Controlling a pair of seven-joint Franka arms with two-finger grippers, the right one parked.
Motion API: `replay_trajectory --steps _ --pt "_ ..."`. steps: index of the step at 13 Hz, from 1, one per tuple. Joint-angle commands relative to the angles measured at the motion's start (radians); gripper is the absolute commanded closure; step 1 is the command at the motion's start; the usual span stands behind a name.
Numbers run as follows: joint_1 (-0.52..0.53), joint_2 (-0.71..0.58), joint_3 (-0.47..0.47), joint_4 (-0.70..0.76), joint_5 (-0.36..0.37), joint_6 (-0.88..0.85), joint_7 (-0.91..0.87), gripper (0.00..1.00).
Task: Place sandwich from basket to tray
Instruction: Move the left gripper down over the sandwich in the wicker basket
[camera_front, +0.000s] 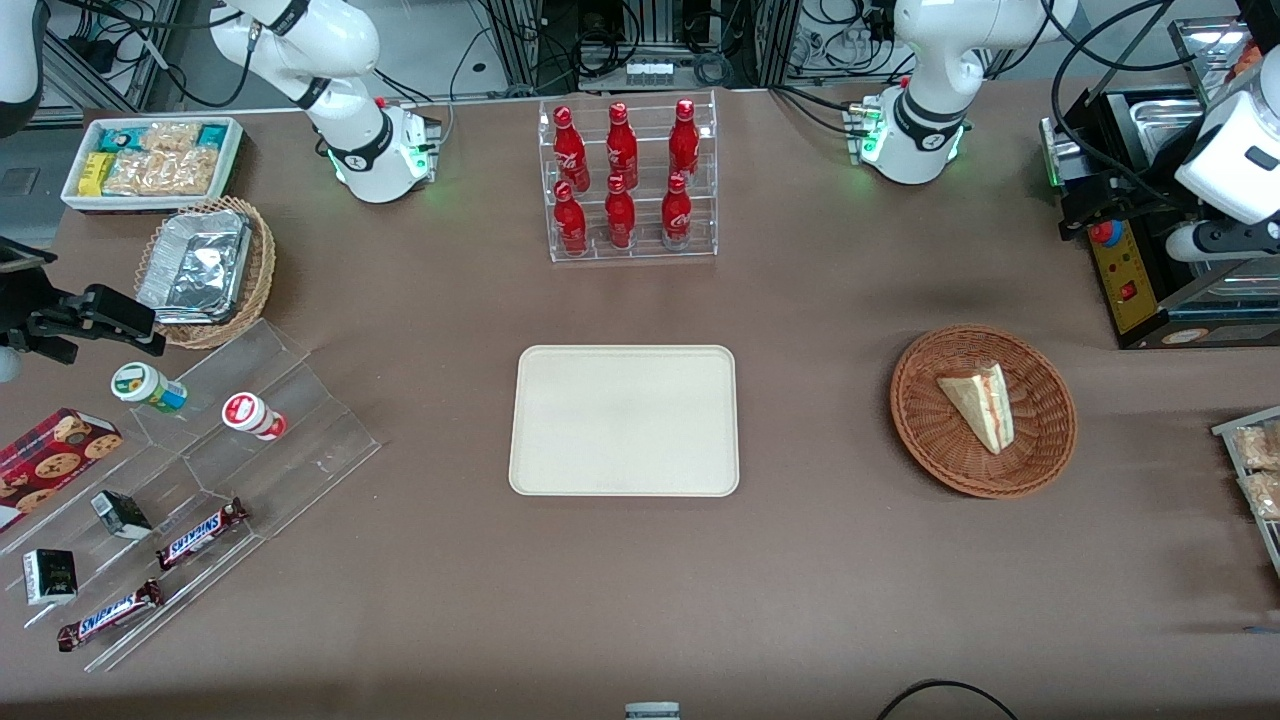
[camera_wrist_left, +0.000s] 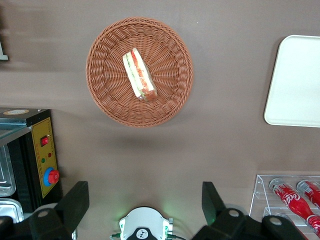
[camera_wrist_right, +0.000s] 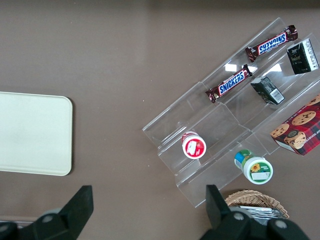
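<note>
progress: nothing done yet
sandwich (camera_front: 979, 404): lying in basket (camera_front: 925, 420)
tray (camera_front: 625, 420): bare
gripper (camera_wrist_left: 145, 202): high above the tabletop, jaws released, holding nothing
left: whole pick and place

Lots of extra stuff on this brown table (camera_front: 800, 560). There's a clear rack (camera_front: 632, 180) with six red cola bottles (camera_front: 621, 146) standing upright, farther from the front camera. Toward the parked arm's end: a white bin of snack packets (camera_front: 152, 160), a tan wicker basket (camera_front: 205, 270) holding foil containers, and a clear stepped stand (camera_front: 210, 480) with two Snickers bars (camera_front: 203, 533), two little cups (camera_front: 148, 387), small dark boxes and a cookie box (camera_front: 52, 458). Toward the working arm's end sits a black machine (camera_front: 1150, 250) with a red button.
</note>
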Motion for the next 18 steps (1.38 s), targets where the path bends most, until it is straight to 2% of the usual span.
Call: replay_trajectory --steps 1,4,6,8,10,13,18 --pt "0.018 0.021 -0.007 0.035 0.012 -0.025 0.013 0.00" --pt "0.018 0.067 -0.004 0.028 0.057 -0.008 -0.073 0.00" --pt "0.021 0.097 -0.003 0.013 0.058 0.034 -0.163 0.00" --pt "0.044 0.085 0.040 -0.075 0.042 0.110 -0.179 0.00" --pt "0.055 0.070 0.043 -0.194 0.043 0.240 -0.235 0.00" --pt "0.055 0.055 0.043 -0.363 0.051 0.470 -0.424 0.00" --pt "0.052 0.051 0.043 -0.622 0.058 0.805 -0.432 0.00"
